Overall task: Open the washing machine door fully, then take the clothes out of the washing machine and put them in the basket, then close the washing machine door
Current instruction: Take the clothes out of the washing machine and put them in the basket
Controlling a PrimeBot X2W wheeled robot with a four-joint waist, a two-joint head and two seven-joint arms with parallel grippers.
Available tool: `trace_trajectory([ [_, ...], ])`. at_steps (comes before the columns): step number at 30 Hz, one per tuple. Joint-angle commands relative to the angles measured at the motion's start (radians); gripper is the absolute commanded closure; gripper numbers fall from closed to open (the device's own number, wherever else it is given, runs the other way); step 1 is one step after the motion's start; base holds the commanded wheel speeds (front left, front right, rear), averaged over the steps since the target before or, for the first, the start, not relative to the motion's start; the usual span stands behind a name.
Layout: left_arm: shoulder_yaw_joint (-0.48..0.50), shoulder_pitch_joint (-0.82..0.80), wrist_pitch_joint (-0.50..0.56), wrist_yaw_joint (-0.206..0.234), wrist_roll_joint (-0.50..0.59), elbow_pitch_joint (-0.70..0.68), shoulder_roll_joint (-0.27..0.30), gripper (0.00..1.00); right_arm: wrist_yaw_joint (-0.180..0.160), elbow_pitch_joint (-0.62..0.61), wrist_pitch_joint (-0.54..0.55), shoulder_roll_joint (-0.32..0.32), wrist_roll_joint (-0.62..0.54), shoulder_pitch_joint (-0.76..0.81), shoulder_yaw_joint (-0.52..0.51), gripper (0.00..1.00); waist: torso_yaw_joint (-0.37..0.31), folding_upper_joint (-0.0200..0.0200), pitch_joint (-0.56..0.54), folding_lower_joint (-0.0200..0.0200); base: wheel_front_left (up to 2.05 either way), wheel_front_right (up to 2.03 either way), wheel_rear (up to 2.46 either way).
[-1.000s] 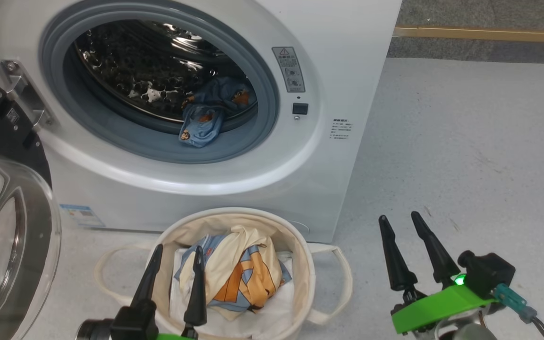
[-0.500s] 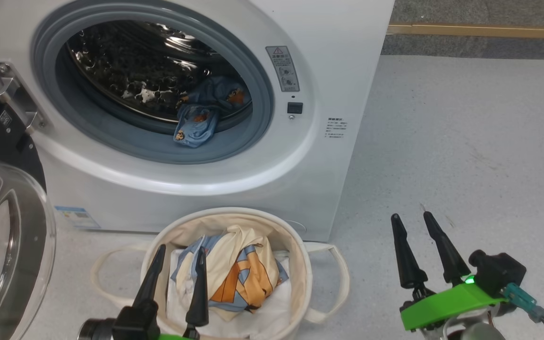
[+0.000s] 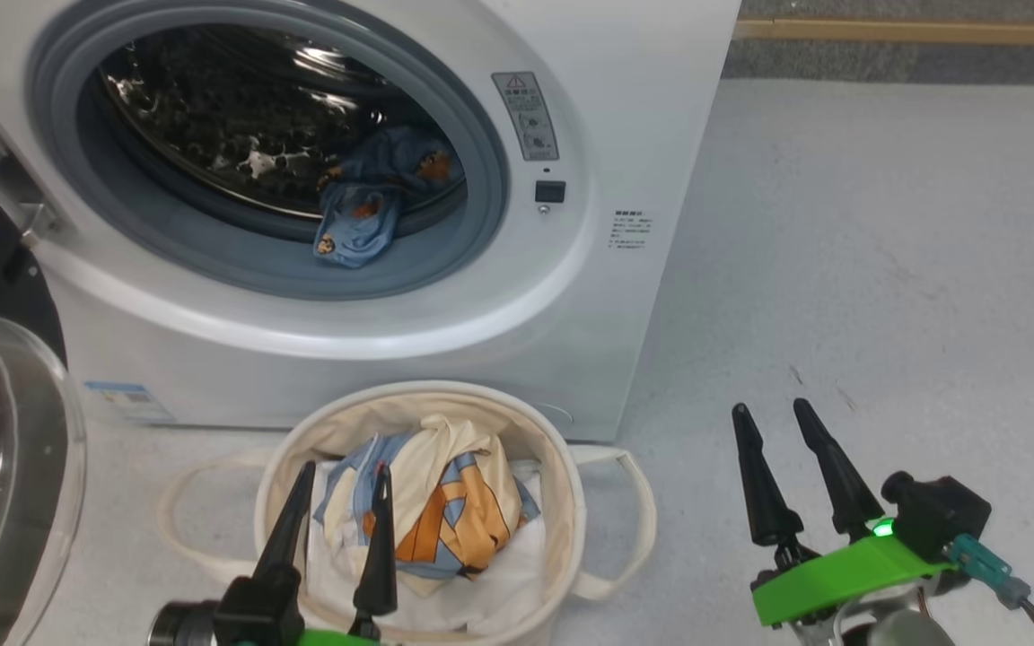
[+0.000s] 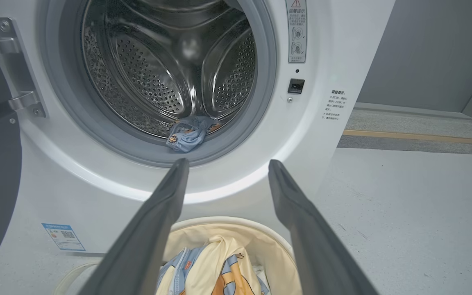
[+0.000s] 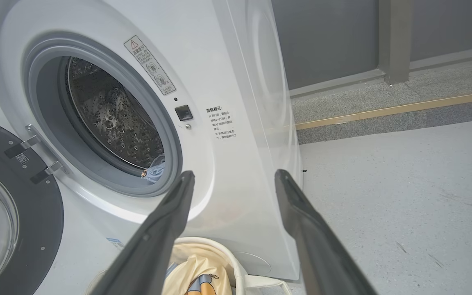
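Hovering spread and empty, my left pincer (image 3: 344, 468) hangs over the basket (image 3: 571, 484), above the cream-and-orange garment (image 3: 445, 511) inside. My right pincer (image 3: 768, 406), equally spread and empty, is over the floor (image 3: 885, 269) right of the basket. The blue printed garment (image 3: 364, 215) lies at the washing machine (image 3: 625, 135)'s drum lip, beyond both; the door (image 3: 23, 467) stands open.

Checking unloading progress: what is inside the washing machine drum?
A blue garment with orange-brown prints lies at the front edge of the drum, draping onto the grey gasket. The drum floor behind it is bare.
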Motion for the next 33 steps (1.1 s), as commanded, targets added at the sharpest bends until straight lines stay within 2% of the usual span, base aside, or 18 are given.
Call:
trace_trajectory([
  [1,0.025,-0.049,-0.005,0.004,0.001,-0.029,0.000,0.00,0.001,-0.038,-0.012,-0.001,0.006,-0.042,0.029,0.00,-0.005,0.0000,0.014,0.0000,0.00,0.00,0.00],
  [9,0.040,-0.105,-0.005,-0.006,0.038,-0.012,0.003,0.00,0.001,-0.059,-0.012,-0.001,0.024,-0.068,0.040,0.00,-0.047,0.0000,0.083,0.0000,0.00,0.00,0.00],
  [14,0.062,-0.185,-0.005,-0.021,0.061,0.019,0.036,0.00,0.001,-0.073,-0.012,-0.001,0.036,-0.089,0.041,0.00,-0.073,0.0000,0.164,0.0000,0.00,0.00,0.00],
  [21,0.066,-0.444,0.029,-0.076,0.110,0.117,0.134,0.00,0.001,-0.100,-0.012,-0.001,0.037,-0.146,0.042,0.00,-0.087,0.0000,0.334,0.0000,0.00,0.00,0.00],
  [22,0.066,-0.444,0.029,-0.076,0.110,0.117,0.134,0.00,0.001,-0.100,-0.012,-0.001,0.037,-0.146,0.042,0.00,-0.087,0.0000,0.334,0.0000,0.00,0.00,0.00],
  [28,0.060,-0.692,0.107,-0.122,0.145,0.207,0.197,0.00,0.001,-0.123,-0.012,-0.001,0.054,-0.203,0.056,0.00,-0.101,0.0000,0.458,0.0000,0.00,0.00,0.00],
  [33,0.051,-0.865,0.172,-0.157,0.155,0.305,0.222,0.00,0.001,-0.129,-0.012,-0.001,0.059,-0.235,0.054,0.00,-0.112,0.0000,0.520,0.0000,0.00,0.00,0.00],
])
